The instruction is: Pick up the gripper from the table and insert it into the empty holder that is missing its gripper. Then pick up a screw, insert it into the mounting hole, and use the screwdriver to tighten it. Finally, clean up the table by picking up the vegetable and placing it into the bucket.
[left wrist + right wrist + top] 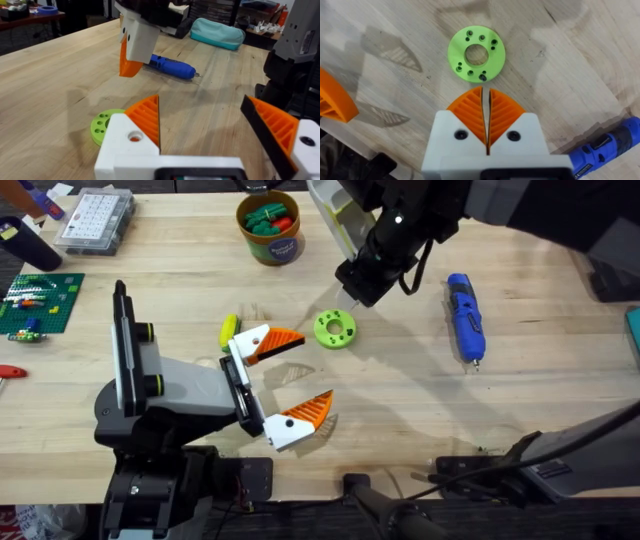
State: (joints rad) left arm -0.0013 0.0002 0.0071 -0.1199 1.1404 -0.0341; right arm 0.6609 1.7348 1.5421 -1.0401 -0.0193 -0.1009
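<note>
A green disc (335,330) with a ring of small holes lies flat on the table (400,400). My right gripper (355,288) hangs above it, pads pressed together (483,90) on nothing; a small dark screw (483,78) sits in one of the disc's holes. My left gripper (318,365) is open just left of the disc, with nothing between its orange pads (200,100). The blue screwdriver (465,317) lies to the right of the disc (172,67). A yellow vegetable (229,330) lies by the left gripper. The orange-brown bucket (270,242) at the back holds green and red pieces.
A clear compartment box (95,220) and a green baseplate (35,302) with small bricks sit at the far left. A teal pouch (217,32) lies beyond the screwdriver. Bare wood stretches right of the disc and toward the front edge.
</note>
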